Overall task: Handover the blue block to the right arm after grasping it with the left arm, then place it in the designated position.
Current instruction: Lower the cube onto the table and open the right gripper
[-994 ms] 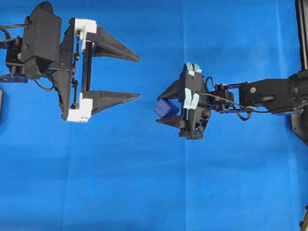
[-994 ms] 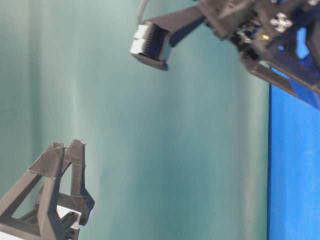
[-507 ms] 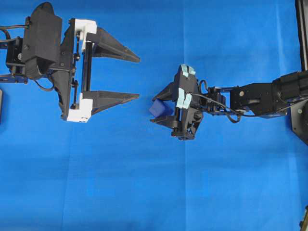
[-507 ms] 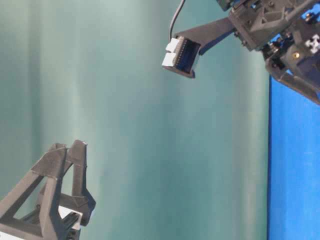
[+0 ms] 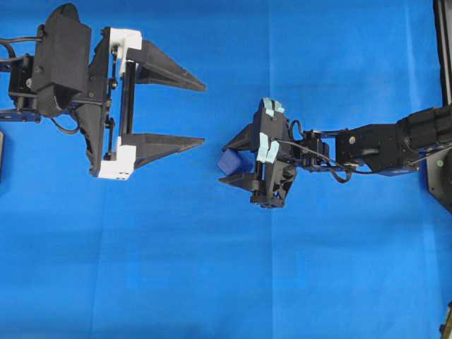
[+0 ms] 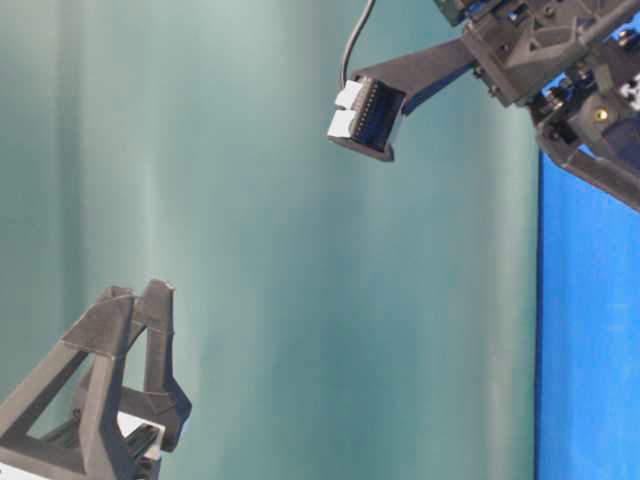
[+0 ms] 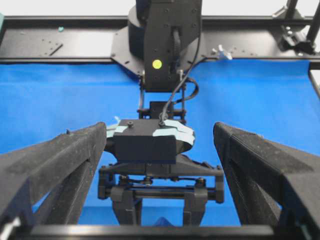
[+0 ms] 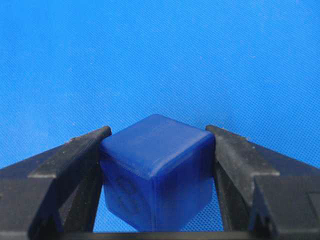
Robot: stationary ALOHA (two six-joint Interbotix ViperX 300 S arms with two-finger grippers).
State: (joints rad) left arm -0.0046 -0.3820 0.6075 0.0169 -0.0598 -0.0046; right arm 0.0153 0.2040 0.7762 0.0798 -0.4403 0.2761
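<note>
The blue block (image 8: 157, 170), a small dark-blue cube, is clamped between the two black fingers of my right gripper (image 8: 157, 131), above the blue cloth. From overhead the right gripper (image 5: 223, 164) sits near the middle, pointing left, with the block (image 5: 230, 162) at its tips. My left gripper (image 5: 204, 114), with white brackets, is wide open to the left of it and holds nothing; a gap of cloth separates the two. In the left wrist view the left gripper (image 7: 160, 129) frames the right arm's taped wrist (image 7: 150, 142) between its spread fingers (image 7: 55, 167).
Blue cloth (image 5: 176, 268) covers the table. A black frame (image 5: 443, 49) runs along the right edge, and black rails (image 7: 60, 42) lie behind the right arm's base. The table-level view shows the left fingers (image 6: 115, 385) low left and the right arm (image 6: 560, 60) top right.
The right arm has carried the block a little to the left, toward the left gripper, and slightly lower in the overhead view. The left gripper has stayed open and still.
</note>
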